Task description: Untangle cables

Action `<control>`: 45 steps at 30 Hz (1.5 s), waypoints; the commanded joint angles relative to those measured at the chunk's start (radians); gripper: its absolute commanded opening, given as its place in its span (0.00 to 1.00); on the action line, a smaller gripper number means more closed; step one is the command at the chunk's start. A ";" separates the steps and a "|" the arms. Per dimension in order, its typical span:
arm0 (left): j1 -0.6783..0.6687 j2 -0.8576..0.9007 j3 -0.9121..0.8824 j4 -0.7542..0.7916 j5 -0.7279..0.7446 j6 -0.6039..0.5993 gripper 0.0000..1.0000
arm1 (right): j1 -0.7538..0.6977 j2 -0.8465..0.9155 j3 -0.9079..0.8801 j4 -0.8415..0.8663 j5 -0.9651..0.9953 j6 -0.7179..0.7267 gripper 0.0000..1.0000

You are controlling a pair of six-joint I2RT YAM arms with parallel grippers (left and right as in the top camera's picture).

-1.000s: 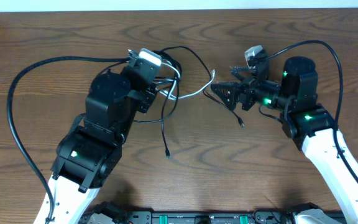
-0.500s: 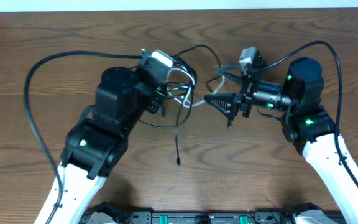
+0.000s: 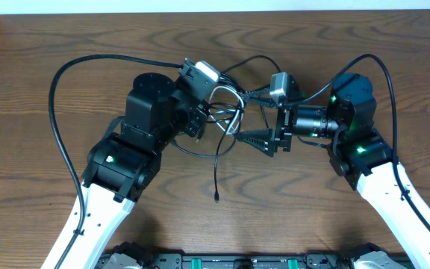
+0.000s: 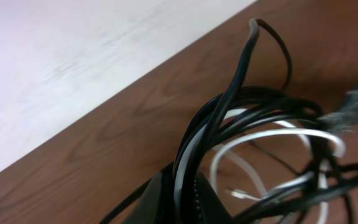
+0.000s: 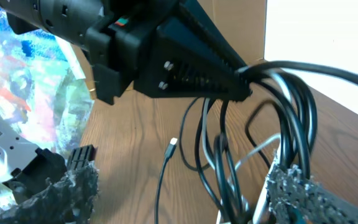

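Tangle of thin black cords with one white cord (image 3: 226, 112): located mid-way along the brown wooden table (image 3: 394, 45), towards its far edge, between the two arms. One loose black end trails towards the near edge.

Left gripper (image 4: 178, 198): pressed together, pinching several strands of the bundle.

Right gripper (image 5: 182, 190): fingers spread wide, standing either side of the hanging loops. Contact cannot be confirmed.
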 commanded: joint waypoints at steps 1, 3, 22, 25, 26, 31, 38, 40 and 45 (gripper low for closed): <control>-0.003 -0.008 0.010 0.003 0.145 0.032 0.07 | 0.010 -0.014 0.006 0.003 -0.017 -0.042 0.83; -0.003 -0.008 0.010 0.003 0.148 0.032 0.07 | 0.010 -0.014 0.006 0.003 -0.017 -0.042 0.82; -0.003 -0.009 0.010 -0.002 0.215 0.032 0.07 | 0.010 -0.014 0.006 -0.064 0.306 0.091 0.73; -0.003 -0.009 0.010 -0.002 0.243 0.032 0.07 | 0.009 -0.014 0.006 -0.064 0.322 0.106 0.73; -0.002 -0.009 0.010 -0.003 0.249 0.032 0.07 | 0.010 -0.014 0.006 -0.064 0.344 0.128 0.73; -0.002 -0.009 0.010 -0.005 0.260 0.032 0.08 | 0.010 -0.014 0.006 -0.065 0.378 0.162 0.73; -0.002 -0.009 0.010 0.034 0.260 0.000 0.08 | 0.010 -0.003 0.006 -0.126 0.380 0.062 0.72; -0.002 -0.009 0.010 0.054 0.259 -0.024 0.07 | 0.010 0.006 0.006 -0.131 0.380 0.055 0.72; -0.002 -0.009 0.010 0.082 0.260 -0.037 0.07 | 0.010 0.035 0.006 -0.137 0.380 0.021 0.66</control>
